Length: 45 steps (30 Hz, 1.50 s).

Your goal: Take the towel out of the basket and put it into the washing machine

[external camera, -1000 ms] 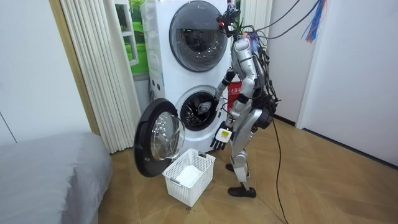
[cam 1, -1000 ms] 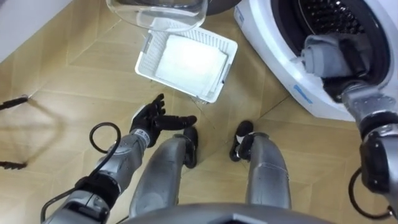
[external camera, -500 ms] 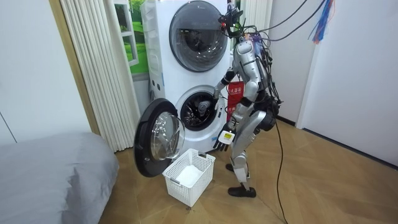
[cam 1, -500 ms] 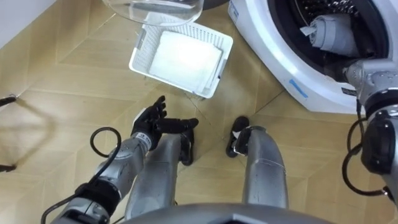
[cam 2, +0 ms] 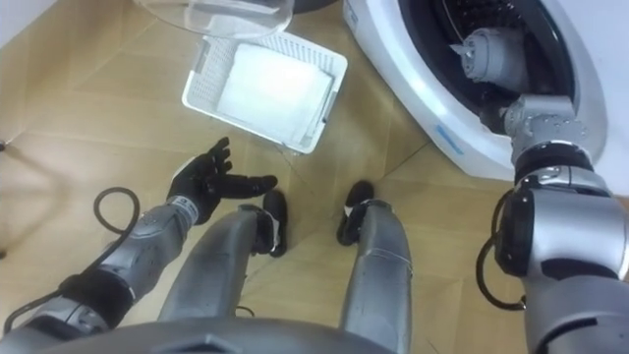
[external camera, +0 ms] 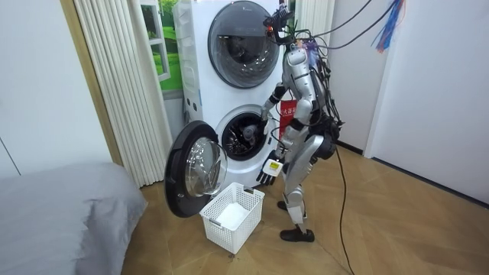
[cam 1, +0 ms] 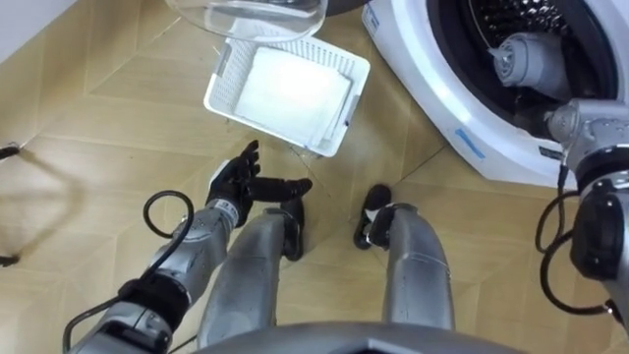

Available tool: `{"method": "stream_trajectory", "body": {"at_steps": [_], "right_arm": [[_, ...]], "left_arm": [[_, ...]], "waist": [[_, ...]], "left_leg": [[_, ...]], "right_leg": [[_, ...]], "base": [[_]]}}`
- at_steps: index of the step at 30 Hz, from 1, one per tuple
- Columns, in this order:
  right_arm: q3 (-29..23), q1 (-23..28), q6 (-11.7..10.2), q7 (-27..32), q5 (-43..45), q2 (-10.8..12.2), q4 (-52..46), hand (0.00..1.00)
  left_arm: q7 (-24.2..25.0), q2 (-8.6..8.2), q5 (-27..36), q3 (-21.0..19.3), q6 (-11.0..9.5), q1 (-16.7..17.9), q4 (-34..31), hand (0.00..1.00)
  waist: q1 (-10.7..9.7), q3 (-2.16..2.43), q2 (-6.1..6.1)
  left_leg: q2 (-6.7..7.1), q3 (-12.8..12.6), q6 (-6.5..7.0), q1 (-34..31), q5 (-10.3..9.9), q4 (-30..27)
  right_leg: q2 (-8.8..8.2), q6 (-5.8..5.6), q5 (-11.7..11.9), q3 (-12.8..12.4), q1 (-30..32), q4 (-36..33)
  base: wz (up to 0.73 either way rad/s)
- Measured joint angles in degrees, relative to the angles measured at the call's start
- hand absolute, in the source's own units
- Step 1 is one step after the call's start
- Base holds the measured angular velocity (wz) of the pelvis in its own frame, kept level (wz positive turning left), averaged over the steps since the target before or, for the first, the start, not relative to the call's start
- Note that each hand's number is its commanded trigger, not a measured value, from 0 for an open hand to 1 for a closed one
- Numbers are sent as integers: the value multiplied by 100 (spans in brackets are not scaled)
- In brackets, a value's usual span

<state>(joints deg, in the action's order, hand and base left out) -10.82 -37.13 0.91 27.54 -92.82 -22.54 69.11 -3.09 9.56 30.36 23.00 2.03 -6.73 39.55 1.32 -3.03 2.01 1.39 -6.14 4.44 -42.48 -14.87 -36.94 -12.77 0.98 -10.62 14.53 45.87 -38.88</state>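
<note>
left eye view: the rolled grey towel [cam 1: 531, 61] already lies inside the washing machine [cam 1: 442, 113] drum [cam 1: 511, 18], its long axis roughly across the opening. the right hand [cam 2: 508, 90] is right beneath it; whether it grips, i cannot tell. the left hand [cam 1: 241, 182] hangs spread, well apart, over the wood floor [cam 1: 88, 138], near a white laundry basket [cam 1: 221, 84].
</note>
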Motion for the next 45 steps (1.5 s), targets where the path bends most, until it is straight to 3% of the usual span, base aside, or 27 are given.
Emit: {"method": "stream_trajectory", "body": {"at_steps": [10, 14, 19, 21, 25, 27, 31, 34, 36, 39, 45], "right_arm": [[1, 391, -234, -140, -43, 203, -5, 0], [2, 703, -234, -457, -43, 268, -5, 0], [2, 1142, -211, -1037, 6, 360, 59, 0], [8, 1480, -206, -1344, 74, 470, 187, 0], [56, 2119, -122, -1694, 337, 568, 183, 0], [75, 2552, -92, -1957, 405, 695, 149, 0], [100, 3065, -79, -2217, 695, 854, 155, 0], [103, 3695, -76, -2465, 1315, 945, 198, 0], [78, 3907, -80, -2489, 1586, 951, 193, 0], [55, 4215, -81, -2553, 2080, 968, 191, 0], [88, 4366, -80, -2605, 3011, 1097, 472, 0]], "left_arm": [[166, -16, -6, -252, 4, -280, 302, 0], [291, 5, -7, -266, 7, -329, 485, 0], [548, 14, -135, -510, 12, -269, 928, 0], [607, 55, -472, -648, 28, -68, 1094, 0], [599, 133, -765, -1024, 40, 344, 1224, 0], [587, 204, -938, -1283, 18, 746, 1220, 0], [571, 220, -1090, -1689, -4, 1179, 1342, 0], [536, 220, -1245, -2233, -43, 1538, 1455, 0], [460, 212, -1249, -2409, -47, 1704, 1517, 0], [365, 173, -1243, -2571, -72, 1933, 1680, 0], [173, 94, -1188, -2787, -115, 2014, 2135, 0]], "waist": [[100, -5, -64], [101, -11, -127], [194, 3, -186], [228, 55, -254], [220, 124, -280], [216, 193, -243], [208, 248, -176], [185, 342, -22], [157, 340, 11], [28, 297, -29], [3, 274, -129]], "left_leg": [[-70, -20, -30, 728, 18, 450], [-70, 15, -40, 1116, 24, 668], [-125, 11, -54, 1627, 33, 989], [-188, 6, -71, 1995, 42, 1294], [-210, -62, -90, 2490, 56, 1618], [-215, -117, -131, 2839, 84, 1822], [-228, -175, -161, 3474, 103, 2172], [-262, -176, -174, 3945, 110, 2395], [-270, -187, -179, 4112, 109, 2446], [-273, -196, -200, 4433, 97, 2559], [-279, -263, -244, 4643, 73, 2737]], "right_leg": [[131, -49, 36, 95, -729, 467], [162, -85, 36, 143, -1134, 677], [333, -159, 140, 139, -1689, 1140], [490, -202, 281, 140, -2106, 1583], [581, -244, 324, 118, -2563, 1917], [619, -252, 323, 121, -2845, 2040], [714, -274, 310, -12, -3375, 2320], [807, -290, 314, -19, -3860, 2590], [832, -304, 322, -31, -4041, 2677], [876, -315, 331, -46, -4362, 2816], [937, -301, 340, -209, -4439, 2723]], "base": [[-2], [0], [-7], [-15], [-11], [-13], [-18], [-5], [-5], [-3], [-12]]}}
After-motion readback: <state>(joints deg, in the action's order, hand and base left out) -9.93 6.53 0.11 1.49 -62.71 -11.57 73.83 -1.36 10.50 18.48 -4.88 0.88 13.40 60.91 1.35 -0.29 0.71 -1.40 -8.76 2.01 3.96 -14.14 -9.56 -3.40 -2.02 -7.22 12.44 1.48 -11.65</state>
